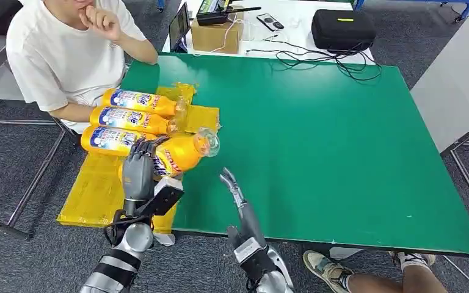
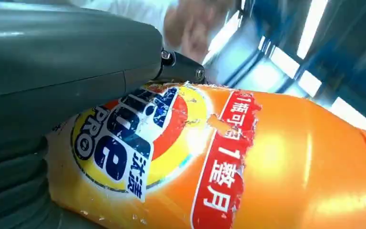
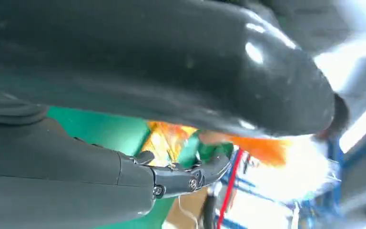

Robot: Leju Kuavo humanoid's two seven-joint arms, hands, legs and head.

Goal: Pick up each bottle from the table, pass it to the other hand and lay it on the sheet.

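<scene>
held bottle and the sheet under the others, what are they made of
Held bottle: likely glossy orange plastic; highlights run along its body in the left wrist view, the printed label is scuffed and peeling, and the cap looks clear. Sheet: probably thin yellow plastic film; it wrinkles, shines and droops over the table edge.

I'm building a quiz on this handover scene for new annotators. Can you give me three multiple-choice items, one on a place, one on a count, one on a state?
1. Where do the three lying bottles rest?
A. on the yellow sheet
B. on the floor
C. on the black case

2. How many orange bottles are in the head view?
A. two
B. four
C. six

3. What is the left hand doing?
A. hanging with nothing in it
B. gripping the fourth bottle
C. pressing on the table

Answers:
1 A, they lie side by side on the sheet.
2 B, three lie there and one is held.
3 B, its fingers wrap the bottle's body.
</scene>
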